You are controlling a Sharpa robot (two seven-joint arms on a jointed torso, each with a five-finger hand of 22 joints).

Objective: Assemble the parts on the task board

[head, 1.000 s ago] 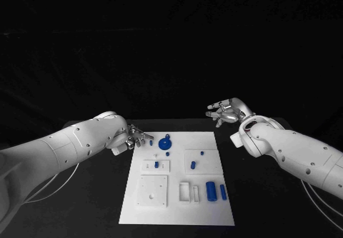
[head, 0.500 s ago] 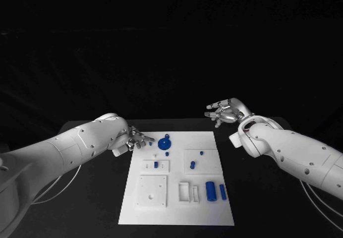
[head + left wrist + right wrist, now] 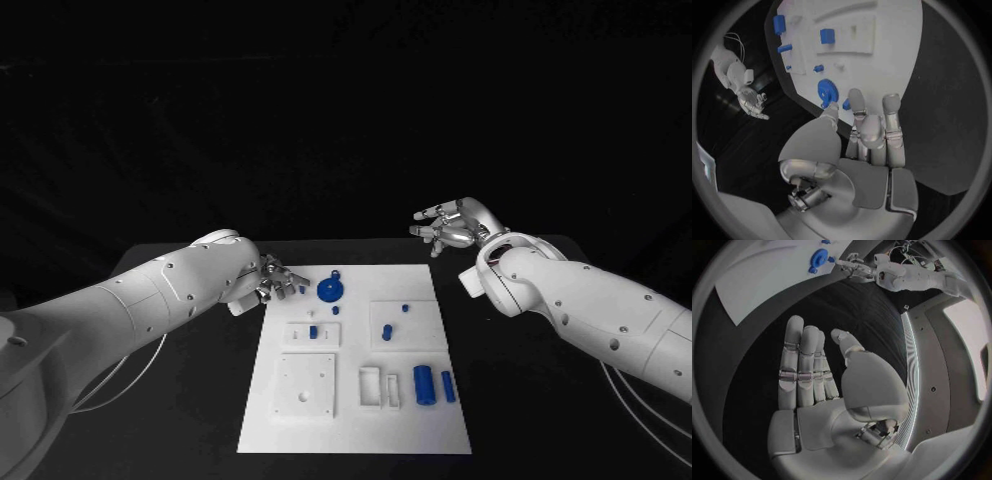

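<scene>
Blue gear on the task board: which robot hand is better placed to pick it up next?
Probably the left robot hand: it is open right beside the blue gear at the task board. The right robot hand is open beyond the board's far edge.

White screw-dotted arms, thin cables, silver left hand [image 3: 274, 281], seemingly metallic.

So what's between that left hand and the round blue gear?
A small blue part, by the left hand fingertips, next to the gear in the left wrist view.
</scene>
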